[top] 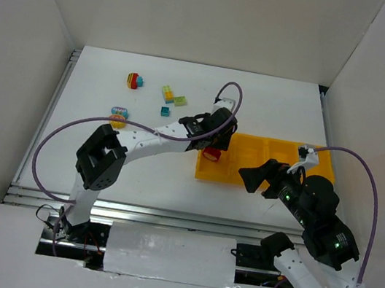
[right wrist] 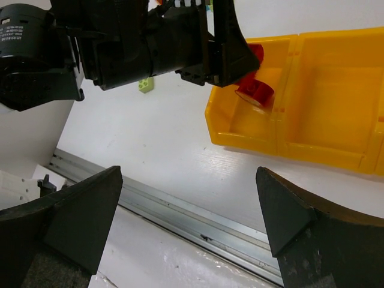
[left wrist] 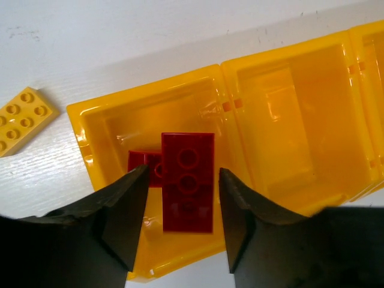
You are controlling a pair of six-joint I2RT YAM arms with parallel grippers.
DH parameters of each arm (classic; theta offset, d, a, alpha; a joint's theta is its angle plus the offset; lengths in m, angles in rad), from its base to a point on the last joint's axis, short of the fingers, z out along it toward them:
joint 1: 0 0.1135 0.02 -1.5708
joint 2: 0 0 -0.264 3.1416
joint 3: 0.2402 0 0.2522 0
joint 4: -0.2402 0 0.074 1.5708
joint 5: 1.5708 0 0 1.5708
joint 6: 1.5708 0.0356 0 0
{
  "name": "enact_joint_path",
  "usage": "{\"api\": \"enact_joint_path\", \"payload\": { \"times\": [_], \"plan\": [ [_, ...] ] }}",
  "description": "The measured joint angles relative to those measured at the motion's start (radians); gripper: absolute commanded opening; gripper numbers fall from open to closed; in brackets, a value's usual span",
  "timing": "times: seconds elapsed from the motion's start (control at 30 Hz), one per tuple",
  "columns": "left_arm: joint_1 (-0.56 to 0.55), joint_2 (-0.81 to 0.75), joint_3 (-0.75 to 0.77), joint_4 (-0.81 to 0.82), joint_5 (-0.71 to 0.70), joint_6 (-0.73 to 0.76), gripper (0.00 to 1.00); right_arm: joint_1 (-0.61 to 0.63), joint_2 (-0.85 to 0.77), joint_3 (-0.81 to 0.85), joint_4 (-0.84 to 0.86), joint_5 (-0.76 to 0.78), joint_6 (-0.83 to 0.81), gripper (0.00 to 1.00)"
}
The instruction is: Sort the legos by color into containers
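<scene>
Left wrist view shows the left gripper (left wrist: 183,177) slightly parted around the red lego (left wrist: 188,195) above the leftmost yellow compartment (left wrist: 96,123); light, rigid and slick, it is best pinched across its long sides.

Bright, even light (soft shadows); glare on yellow tray (left wrist: 300,120).

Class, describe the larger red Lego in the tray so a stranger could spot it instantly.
Find the long yellow tray and go to its end compartment under the left gripper. Two red bricks are there; pick the longer red brick between the black fingers, not the smaller red brick half hidden beside it.
</scene>
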Motion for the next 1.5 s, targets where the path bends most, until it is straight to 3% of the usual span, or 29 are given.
{"api": "enact_joint_path", "payload": {
  "times": [0.1,0.4,0.6,0.7,0.9,1.1,1.4,1.5],
  "plan": [
    [0.0,0.021,0.021,-0.012,-0.006,-0.001,0.7,0.0,0.001,0.0,-0.002,0.0,-0.003,1.0],
    [0.0,0.023,0.025,-0.038,-0.048,-0.019,0.76,0.0,0.003,0.0,-0.002,0.0,-0.004,1.0],
    [0.018,-0.102,-0.051,-0.077,-0.139,-0.03,0.89,0.0,0.003,-0.006,0.0,-0.001,-0.004,1.0],
    [0.089,-0.195,-0.062,-0.104,-0.164,-0.044,0.91,0.0,0.003,-0.019,0.002,-0.006,-0.005,1.0],
    [0.358,-0.266,-0.061,-0.123,-0.217,-0.03,1.0,0.0,0.003,-0.045,0.012,-0.034,-0.004,1.0],
    [0.574,-0.156,-0.044,-0.039,-0.192,0.116,0.99,0.0,0.008,-0.095,0.057,-0.099,-0.006,1.0],
    [0.711,0.232,0.234,0.089,0.012,0.407,1.0,0.0,0.066,-0.139,0.106,-0.188,-0.016,1.0],
    [0.756,0.275,0.252,0.1,0.09,0.435,1.0,0.0,0.069,-0.145,0.115,-0.203,-0.022,1.0]
  ]
}}
